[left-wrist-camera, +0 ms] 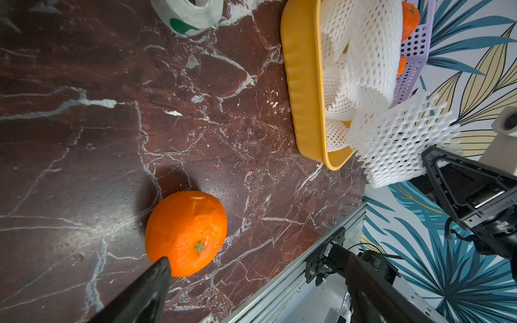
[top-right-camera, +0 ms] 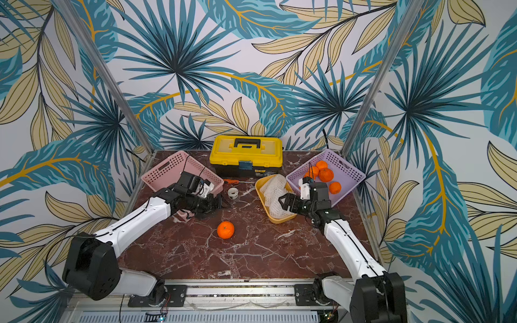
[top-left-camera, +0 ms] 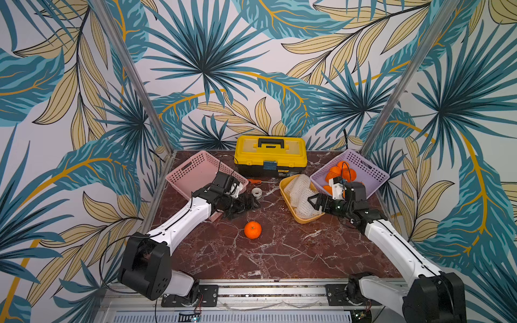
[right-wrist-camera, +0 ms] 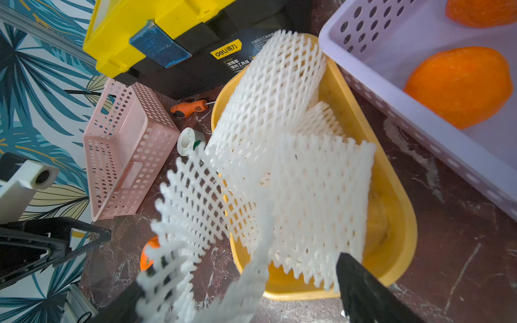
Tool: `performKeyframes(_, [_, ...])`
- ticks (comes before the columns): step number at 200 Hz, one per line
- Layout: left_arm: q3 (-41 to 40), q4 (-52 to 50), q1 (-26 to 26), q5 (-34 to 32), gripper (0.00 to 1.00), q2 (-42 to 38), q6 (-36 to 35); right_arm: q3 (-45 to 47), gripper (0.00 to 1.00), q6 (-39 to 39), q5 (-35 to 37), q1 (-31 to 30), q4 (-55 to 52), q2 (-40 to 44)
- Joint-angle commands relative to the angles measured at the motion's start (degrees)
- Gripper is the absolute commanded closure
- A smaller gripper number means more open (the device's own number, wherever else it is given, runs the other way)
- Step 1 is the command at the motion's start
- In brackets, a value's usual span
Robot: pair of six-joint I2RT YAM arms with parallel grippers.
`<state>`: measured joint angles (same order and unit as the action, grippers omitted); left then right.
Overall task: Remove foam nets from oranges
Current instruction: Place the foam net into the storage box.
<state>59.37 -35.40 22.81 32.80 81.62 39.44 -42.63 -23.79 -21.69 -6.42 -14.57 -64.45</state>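
A red marble table (top-left-camera: 279, 251) bears one bare orange (top-left-camera: 252, 230) near its middle. Farther back stand a pink basket (top-left-camera: 193, 170), yellow toolbox (top-left-camera: 270, 156), purple basket (top-left-camera: 372, 172), yellow tray (top-left-camera: 305, 220), screwdriver (top-left-camera: 256, 181) and tape roll (top-left-camera: 256, 192).

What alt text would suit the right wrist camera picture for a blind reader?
White foam nets fill a yellow tray, one hanging loose in the open right gripper. Beside the tray, a purple basket holds bare oranges.
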Motion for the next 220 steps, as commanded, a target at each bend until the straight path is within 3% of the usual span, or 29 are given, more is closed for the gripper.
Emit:
performKeyframes(1, [1.5, 0.7, 1.6, 0.8, 0.03, -0.7, -0.3, 1.7, 0.08, -2.4, -1.2, -0.1, 2.7, 1.9])
performKeyframes(39, [2.1, 3.9, 4.3, 2.2, 0.04, -0.4, 2.0, 2.7, 0.13, -6.0, -3.7, 0.1, 6.8, 1.4])
performKeyframes(75, [-0.7, 18.4, 7.3, 7.5, 0.06, 1.0, 12.1, 2.9, 0.17, -8.5, -6.1, 0.0, 9.0, -2.9])
performKeyframes(124, [2.2, 28.1, 13.1, 8.3, 0.06, 5.5, 17.5, 3.3, 0.07, -13.8, -8.4, 0.0, 14.5, -7.1])
performKeyframes(171, [3.0, 39.5, 15.4, 10.4, 0.10, 11.7, 26.3, 6.1, 0.06, -21.4, -10.0, 0.0, 24.5, -7.6])
performKeyframes(220, [7.3, 43.4, 16.6, 10.5, 0.18, 17.8, 29.0, 7.5, 0.06, -24.3, -8.9, 0.0, 26.2, -7.2])
